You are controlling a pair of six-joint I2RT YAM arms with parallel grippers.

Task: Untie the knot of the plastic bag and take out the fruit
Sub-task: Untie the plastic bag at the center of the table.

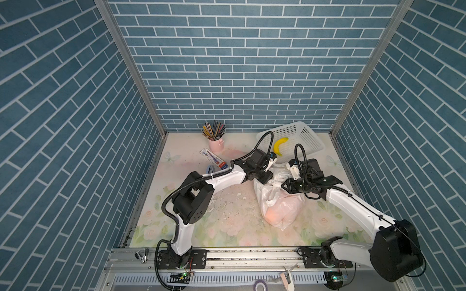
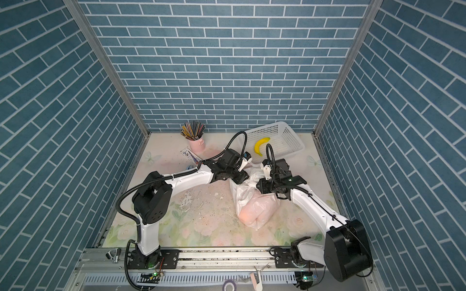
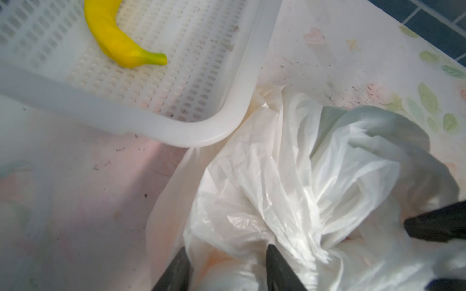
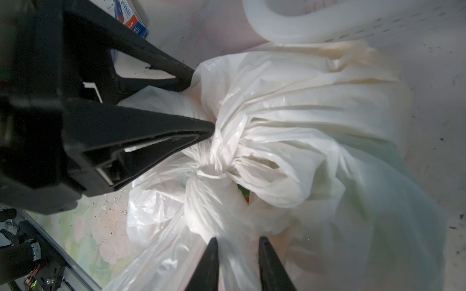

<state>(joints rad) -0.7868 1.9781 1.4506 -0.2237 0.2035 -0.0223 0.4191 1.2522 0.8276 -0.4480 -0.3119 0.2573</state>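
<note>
Untying is in hand: at the floral table's 4 o'clock the crinkly translucent white plastic bag lies closed over orange-pink fruit, its bunched white knot intact. The black right gripper pinches narrowly on the strand below it, the black left gripper half wide beside; next, likely, draw a loose end free, minding the perforated white basket with yellow banana touching at 1 o'clock

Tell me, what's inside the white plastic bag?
Through the thin plastic bag, pinkish-orange round fruit shows faintly. The knot is tied, so the rest is covered: how many pieces and which kinds, I cannot tell.
</note>
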